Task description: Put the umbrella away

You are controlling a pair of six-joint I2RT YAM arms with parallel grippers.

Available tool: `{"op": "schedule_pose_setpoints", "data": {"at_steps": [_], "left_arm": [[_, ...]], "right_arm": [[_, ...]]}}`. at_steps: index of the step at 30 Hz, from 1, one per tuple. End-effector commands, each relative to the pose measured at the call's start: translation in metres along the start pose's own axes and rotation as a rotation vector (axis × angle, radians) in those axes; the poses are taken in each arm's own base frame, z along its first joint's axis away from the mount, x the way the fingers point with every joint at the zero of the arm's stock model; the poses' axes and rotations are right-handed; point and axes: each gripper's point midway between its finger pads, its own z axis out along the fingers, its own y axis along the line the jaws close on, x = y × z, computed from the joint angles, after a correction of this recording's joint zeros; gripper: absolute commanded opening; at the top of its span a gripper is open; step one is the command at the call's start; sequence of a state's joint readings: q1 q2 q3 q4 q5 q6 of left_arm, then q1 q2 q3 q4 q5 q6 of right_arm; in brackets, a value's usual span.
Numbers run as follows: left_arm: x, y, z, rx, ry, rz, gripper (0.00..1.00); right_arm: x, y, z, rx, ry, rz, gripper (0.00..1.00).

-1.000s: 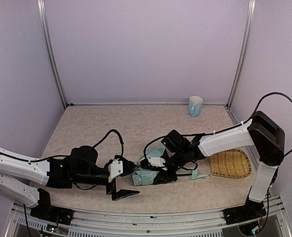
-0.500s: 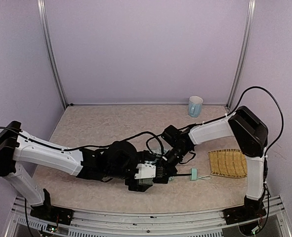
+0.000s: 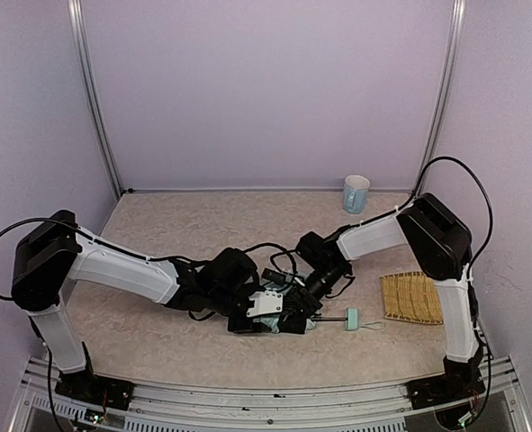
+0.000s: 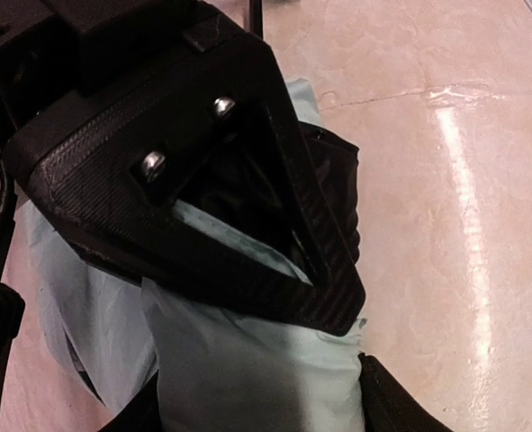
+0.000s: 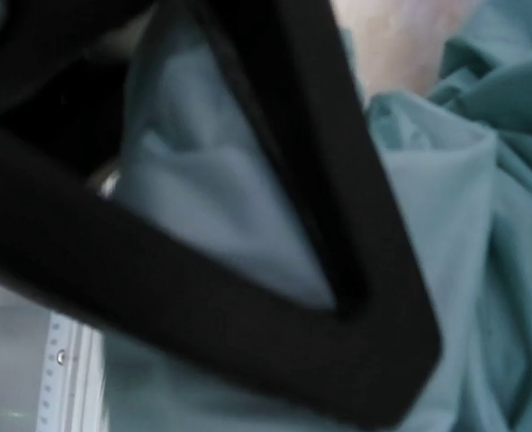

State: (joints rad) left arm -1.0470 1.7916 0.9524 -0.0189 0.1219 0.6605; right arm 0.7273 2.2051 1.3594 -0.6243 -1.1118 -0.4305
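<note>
Even, bright overhead light; table (image 4: pixel 455 162) glare; blurry right-wrist close-up.

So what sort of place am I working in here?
Probably a lab test cell, not a home: plain lilac walls on aluminium posts, a beige tabletop, and only a mug, straw mat and umbrella as props.

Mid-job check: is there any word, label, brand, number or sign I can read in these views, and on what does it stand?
No readable text in any view.
The mug: any marking on its side is too small to tell.
The umbrella: plain fabric where it shows, no print or tag visible.
The woven mat: no label visible.
</note>
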Motion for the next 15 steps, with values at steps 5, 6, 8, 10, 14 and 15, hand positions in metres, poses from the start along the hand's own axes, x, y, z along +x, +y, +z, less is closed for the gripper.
{"op": "schedule_pose_setpoints", "data": {"at_steps": [5,6,8,10,14,15], "left_arm": [[0.045,-0.059,0.033,0.284,0.142,-0.177,0.49],[0.047,-0.062,0.034,0.292,0.15,-0.188,0.41],[0.057,-0.067,0.037,0.317,0.2,-0.226,0.28],[0.066,-0.075,0.037,0.373,0.251,-0.291,0.26],[0.069,-0.092,0.037,0.489,0.289,-0.405,0.23],[0.071,-0.094,0.037,0.504,0.301,-0.437,0.23]], "right_arm": [[0.02,-0.043,-0.015,0.167,-0.011,0.16,0.23],[0.015,-0.042,-0.02,0.176,-0.033,0.159,0.31],[0.004,-0.042,-0.038,0.21,-0.087,0.161,0.41],[-0.009,-0.035,-0.057,0.229,-0.16,0.161,0.6],[-0.022,-0.01,-0.086,0.257,-0.255,0.11,0.84],[-0.025,-0.004,-0.092,0.275,-0.265,0.093,0.84]]}}
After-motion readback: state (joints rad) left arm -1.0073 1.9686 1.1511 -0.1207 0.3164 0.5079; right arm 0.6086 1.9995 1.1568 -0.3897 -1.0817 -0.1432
